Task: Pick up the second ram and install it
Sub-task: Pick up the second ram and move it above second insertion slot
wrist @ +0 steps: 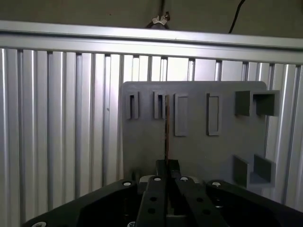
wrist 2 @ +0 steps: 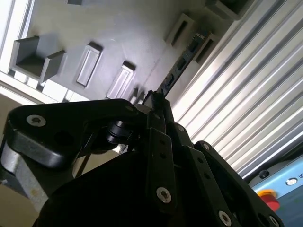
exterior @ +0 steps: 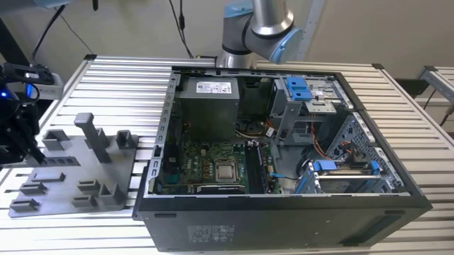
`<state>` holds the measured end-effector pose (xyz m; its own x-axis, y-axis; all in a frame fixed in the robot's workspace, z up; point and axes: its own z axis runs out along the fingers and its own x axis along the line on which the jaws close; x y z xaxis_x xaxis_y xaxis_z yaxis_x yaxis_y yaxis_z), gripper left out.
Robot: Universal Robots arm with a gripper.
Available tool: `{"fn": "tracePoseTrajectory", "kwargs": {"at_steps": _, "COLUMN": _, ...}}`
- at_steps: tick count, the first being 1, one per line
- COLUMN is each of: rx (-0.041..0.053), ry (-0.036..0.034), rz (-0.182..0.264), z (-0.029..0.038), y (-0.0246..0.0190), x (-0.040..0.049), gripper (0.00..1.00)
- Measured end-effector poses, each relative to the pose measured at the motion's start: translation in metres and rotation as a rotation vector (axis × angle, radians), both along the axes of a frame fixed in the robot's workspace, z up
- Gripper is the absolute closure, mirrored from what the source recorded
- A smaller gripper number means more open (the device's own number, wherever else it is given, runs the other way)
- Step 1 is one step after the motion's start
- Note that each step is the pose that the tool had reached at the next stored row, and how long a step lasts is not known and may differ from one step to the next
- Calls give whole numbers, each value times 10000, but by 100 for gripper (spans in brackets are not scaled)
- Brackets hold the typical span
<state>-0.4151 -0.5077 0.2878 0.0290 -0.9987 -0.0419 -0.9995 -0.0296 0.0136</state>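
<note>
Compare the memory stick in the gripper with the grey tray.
The memory stick is dark and thin, seen edge-on; the tray is pale grey, broad and flat. The stick is clamped in the gripper; the tray lies on the ribbed table. The tray carries slots and raised blocks; the stick's edge looks plain.

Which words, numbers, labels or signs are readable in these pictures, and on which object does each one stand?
No text can be quoted; none is legible.
White label on the power supply: print too small to read.
White print on the outer wall of the computer case: too small to read.
The second ram, clamped in the gripper: no readable marking.
</note>
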Motion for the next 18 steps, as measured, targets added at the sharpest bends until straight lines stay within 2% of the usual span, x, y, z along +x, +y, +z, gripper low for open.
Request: {"fn": "tracePoseTrajectory", "kwargs": {"at_steps": 18, "rx": -18, "ry": -1, "rz": -1, "z": 322, "y": 0, "x": 0, "gripper": 86}}
